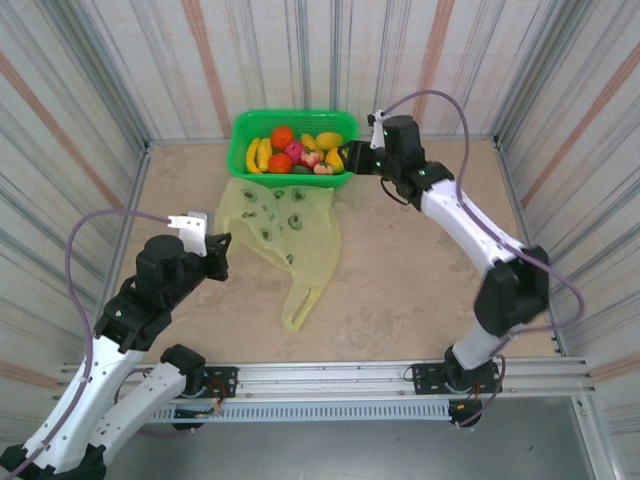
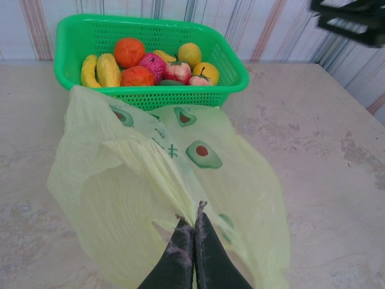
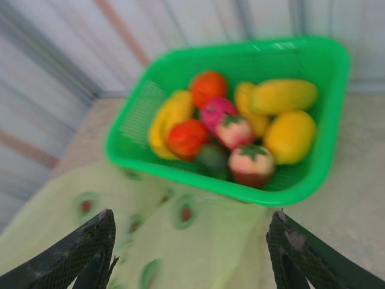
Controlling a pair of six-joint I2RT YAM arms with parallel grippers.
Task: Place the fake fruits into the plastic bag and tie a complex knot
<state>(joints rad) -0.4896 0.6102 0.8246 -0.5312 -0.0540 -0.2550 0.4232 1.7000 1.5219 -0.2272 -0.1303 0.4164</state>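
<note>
The fake fruits (image 1: 295, 152) (bananas, oranges, lemons, pink and red ones) lie piled in a green mesh basket (image 1: 240, 135) at the back wall. In front of it the plastic bag (image 1: 285, 235) is spread on the table, one loop handle (image 1: 298, 305) trailing loose toward me. My left gripper (image 1: 220, 252) is at the bag's left edge. In the left wrist view it (image 2: 194, 221) is shut, with the film of the bag (image 2: 150, 192) gathered at its tips. My right gripper (image 3: 192, 259) hangs open at the basket's right end, just short of the fruits (image 3: 234, 123). A knot is out of view.
Striped walls (image 1: 90, 90) close in the table on three sides. The basket's rim (image 3: 180, 174) overlaps the bag's far edge. The right arm (image 1: 470, 230) arches over the right half of the stone-patterned tabletop (image 1: 420, 290). A metal rail (image 1: 330, 375) runs along the near edge.
</note>
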